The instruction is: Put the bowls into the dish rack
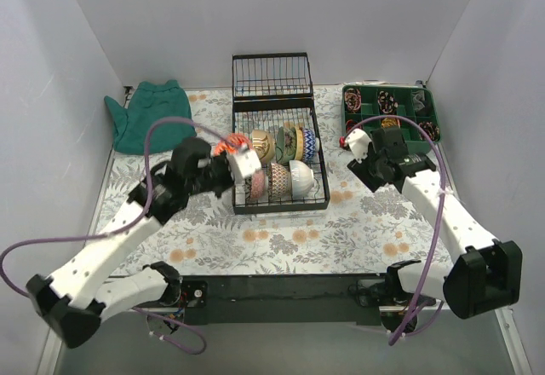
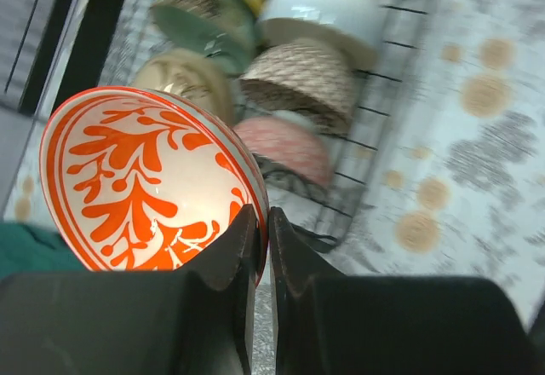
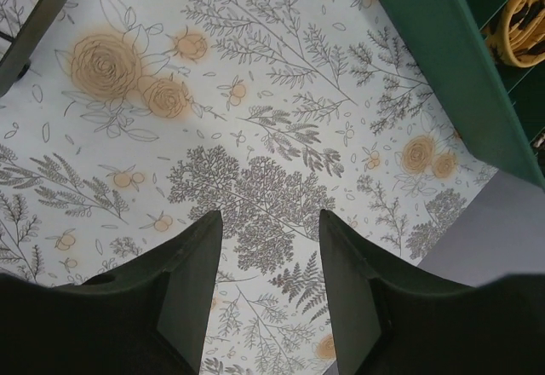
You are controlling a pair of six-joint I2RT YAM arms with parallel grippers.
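Bowls already stand on edge in two rows inside the dish rack, about seven as far as the overhead view shows. One is left to load: the red-orange bowl, pinched by its rim in the clenched left hand and held at the rack's left edge. The right hand hangs spread and empty over the bench, beside the green tray. No other loose bowl shows, so racking this one looks like the final step.
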